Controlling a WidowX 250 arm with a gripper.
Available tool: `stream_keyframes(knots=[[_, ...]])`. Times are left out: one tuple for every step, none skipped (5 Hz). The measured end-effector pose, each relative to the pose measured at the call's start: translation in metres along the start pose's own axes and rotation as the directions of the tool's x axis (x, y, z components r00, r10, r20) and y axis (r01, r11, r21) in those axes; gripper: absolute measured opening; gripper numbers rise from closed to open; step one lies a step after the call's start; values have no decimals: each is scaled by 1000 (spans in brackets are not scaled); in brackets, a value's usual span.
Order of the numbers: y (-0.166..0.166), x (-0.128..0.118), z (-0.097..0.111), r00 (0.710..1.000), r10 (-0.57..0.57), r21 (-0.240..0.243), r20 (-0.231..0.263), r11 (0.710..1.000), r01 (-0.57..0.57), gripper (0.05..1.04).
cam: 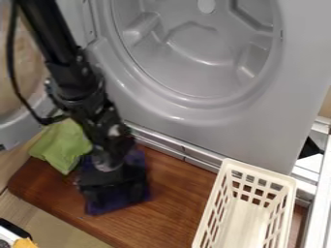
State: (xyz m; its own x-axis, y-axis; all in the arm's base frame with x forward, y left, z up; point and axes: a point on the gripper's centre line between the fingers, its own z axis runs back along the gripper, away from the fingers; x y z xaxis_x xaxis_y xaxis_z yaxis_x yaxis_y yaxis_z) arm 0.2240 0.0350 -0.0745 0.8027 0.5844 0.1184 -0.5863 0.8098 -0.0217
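Claw Over Purple Cloth in Front of Grey Machine

The black claw [116, 194] hangs low over the brown wooden surface [174, 196], its arm slanting in from the upper left of the view. Directly under it lies the purple cloth [107, 209], largely covered by the claw but showing around its edges. Whether the claw is open, closed or gripping the cloth, I cannot tell.

A green cloth [61, 146] lies just beside them, at the surface's left end in the view. Well apart, at the lower right, stands a cream basket [259, 171] with slotted sides. Behind the surface rises the grey machine [259, 131] with its round opening. In the view's bottom left corner is something orange [24, 243].
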Motion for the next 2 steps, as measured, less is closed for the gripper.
stream_keyframes(knots=[[-28, -7, 2, 999, -41, -19, -25, 999, 40, 1000], [-48, -8, 2, 998, -47, -39, -46, 998, 45, 1000]])
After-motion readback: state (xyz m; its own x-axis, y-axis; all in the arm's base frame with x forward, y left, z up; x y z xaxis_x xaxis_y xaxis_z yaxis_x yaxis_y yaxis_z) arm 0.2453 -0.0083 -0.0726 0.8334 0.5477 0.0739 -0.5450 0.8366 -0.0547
